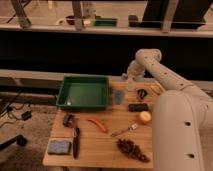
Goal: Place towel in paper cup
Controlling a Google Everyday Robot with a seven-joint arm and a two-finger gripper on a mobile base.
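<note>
My gripper (128, 79) hangs at the back of the wooden table (107, 150), just right of the green tray (84, 92). A pale whitish thing (131, 86), possibly the towel, lies right under the gripper; I cannot tell whether it is held. A small grey-blue cup (118, 96) stands upright in front of and slightly left of the gripper, next to the tray's right wall. My arm reaches in from the right and hides the table's right edge.
A black block (138, 107), an orange fruit (145, 117), a fork (125, 131), dark grapes (132, 149), a red-orange vegetable (97, 125), a blue sponge (59, 146) and a black-handled tool (75, 140) lie on the table. A dark counter stands behind.
</note>
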